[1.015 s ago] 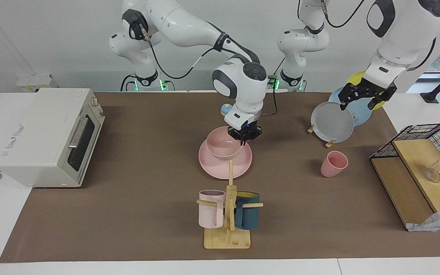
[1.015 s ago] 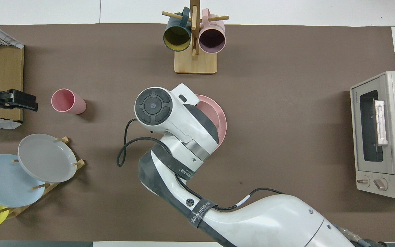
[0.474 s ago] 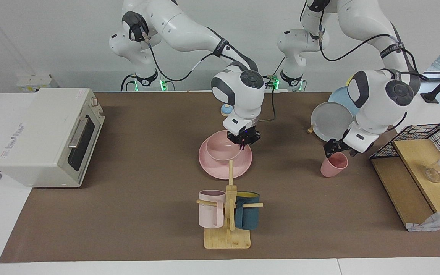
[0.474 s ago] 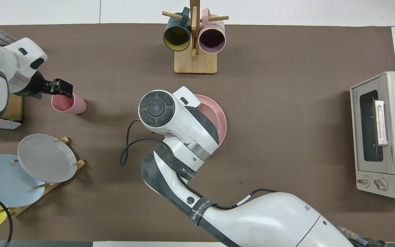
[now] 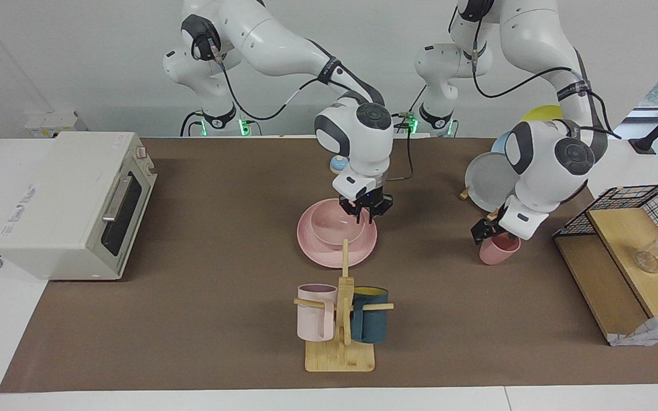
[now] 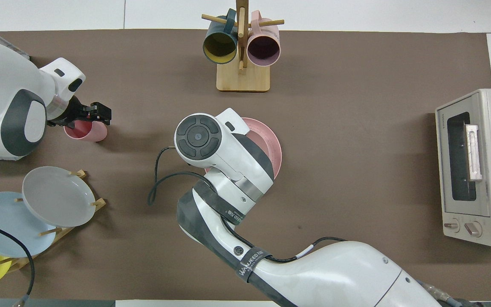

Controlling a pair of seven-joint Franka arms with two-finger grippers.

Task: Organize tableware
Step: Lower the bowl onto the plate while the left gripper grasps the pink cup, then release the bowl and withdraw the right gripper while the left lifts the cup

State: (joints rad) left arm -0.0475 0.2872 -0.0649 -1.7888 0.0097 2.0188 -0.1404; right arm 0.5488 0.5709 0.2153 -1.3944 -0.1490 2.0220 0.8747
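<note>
The pale-pink bowl (image 5: 332,227) sits in the wide pale-pink plate (image 5: 317,254) at the middle of the table. My right gripper (image 5: 365,216) is at the bowl's rim on the side toward the left arm's end, its fingers slightly apart. In the overhead view the right arm hides the bowl and only the plate's edge (image 6: 274,147) shows. The pale-pink cup (image 5: 496,254) stands upright toward the left arm's end. My left gripper (image 5: 490,233) is down at its rim, open, fingers either side of the rim. In the overhead view the left gripper (image 6: 90,116) sits over the cup (image 6: 92,134).
A wooden mug tree (image 5: 340,342) with a pink and a teal mug stands farther from the robots than the plate. A rack with the grey plate (image 5: 489,180) is nearer to the robots than the cup. A wire shelf (image 5: 632,228) and a toaster oven (image 5: 72,200) stand at the table's ends.
My right gripper lowered the bowl into the plate and its fingers parted. My left arm swung down to the cup's rim.
</note>
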